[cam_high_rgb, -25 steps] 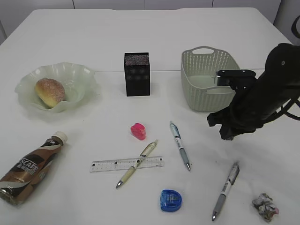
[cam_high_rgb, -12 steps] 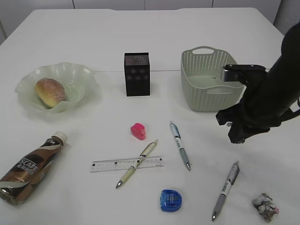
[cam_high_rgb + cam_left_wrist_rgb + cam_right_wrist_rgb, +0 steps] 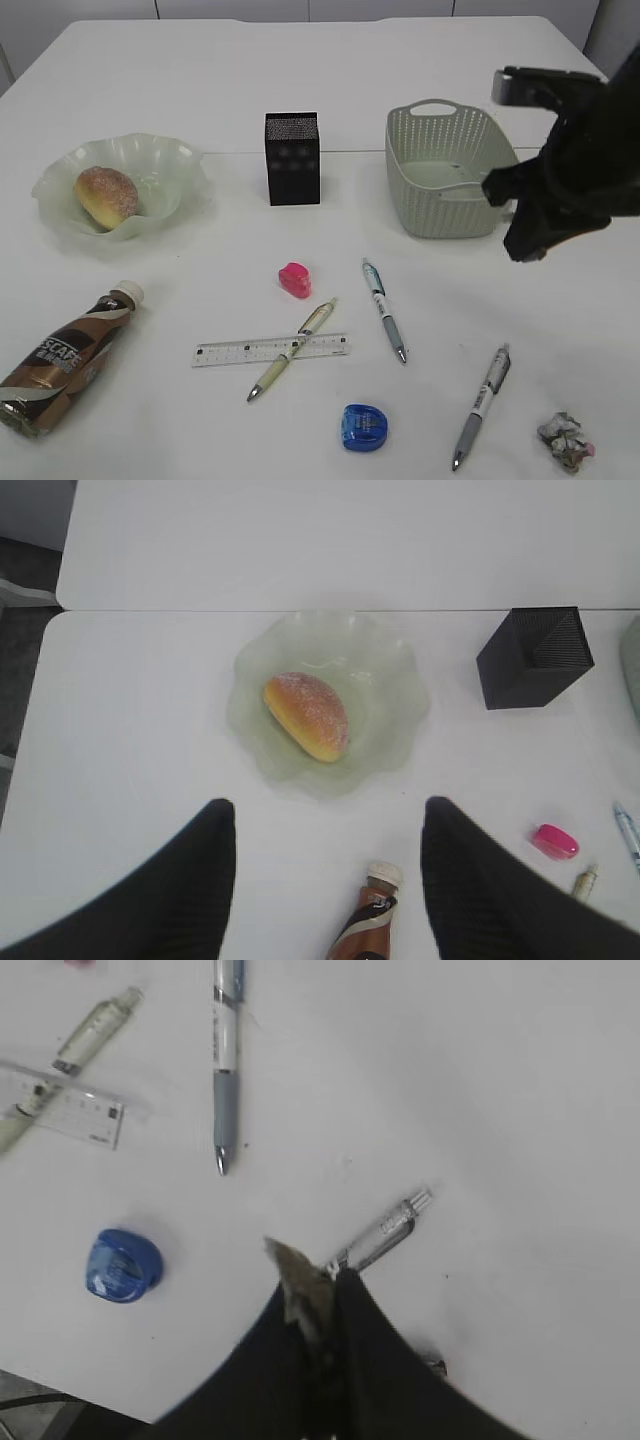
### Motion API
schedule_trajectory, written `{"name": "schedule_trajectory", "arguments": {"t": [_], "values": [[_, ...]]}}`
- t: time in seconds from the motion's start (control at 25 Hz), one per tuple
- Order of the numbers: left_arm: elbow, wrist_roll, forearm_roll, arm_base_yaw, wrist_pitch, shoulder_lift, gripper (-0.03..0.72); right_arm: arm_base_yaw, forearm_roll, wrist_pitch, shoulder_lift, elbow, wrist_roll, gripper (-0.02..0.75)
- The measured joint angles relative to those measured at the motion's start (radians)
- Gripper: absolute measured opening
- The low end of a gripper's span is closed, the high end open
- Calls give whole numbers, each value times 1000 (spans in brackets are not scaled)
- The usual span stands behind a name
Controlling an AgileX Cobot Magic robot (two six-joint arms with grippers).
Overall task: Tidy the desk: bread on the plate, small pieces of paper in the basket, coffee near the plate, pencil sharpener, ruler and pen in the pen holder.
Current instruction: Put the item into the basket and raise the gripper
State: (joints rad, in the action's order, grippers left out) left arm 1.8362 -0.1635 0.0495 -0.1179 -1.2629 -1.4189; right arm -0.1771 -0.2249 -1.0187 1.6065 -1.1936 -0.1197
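Observation:
My right gripper point(image 3: 525, 245) is shut on a small scrap of paper point(image 3: 300, 1285) and hangs above the table, just right of the green basket point(image 3: 440, 165). My left gripper point(image 3: 328, 825) is open and empty, above the coffee bottle point(image 3: 365, 925), which lies on its side point(image 3: 60, 360). The bread point(image 3: 105, 195) lies on the glass plate point(image 3: 60, 215). The black pen holder point(image 3: 292, 158) stands mid-table. On the table lie a pink sharpener point(image 3: 294, 279), a blue sharpener point(image 3: 364, 427), a ruler point(image 3: 230, 351), a green pen point(image 3: 292, 349), a blue pen point(image 3: 384, 310) and a grey pen point(image 3: 481, 393).
A crumpled paper ball point(image 3: 566, 441) lies at the front right corner. The green pen lies across the ruler. The left arm does not show in the exterior view. A seam between two tabletops runs behind the plate point(image 3: 390, 740).
My right arm has lifted and moved right and back, from in front of the basket to beside its right end. Nothing on the table has moved.

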Motion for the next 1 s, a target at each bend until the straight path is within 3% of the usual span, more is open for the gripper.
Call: {"name": "schedule_trajectory", "arguments": {"t": [0.52, 1.0], "values": [[0, 0, -15, 0, 0, 0, 433, 0, 64, -23, -3, -370, 23, 16], [0, 2, -15, 0, 0, 0, 433, 0, 105, -16, -3, -399, 29, 16]]}}
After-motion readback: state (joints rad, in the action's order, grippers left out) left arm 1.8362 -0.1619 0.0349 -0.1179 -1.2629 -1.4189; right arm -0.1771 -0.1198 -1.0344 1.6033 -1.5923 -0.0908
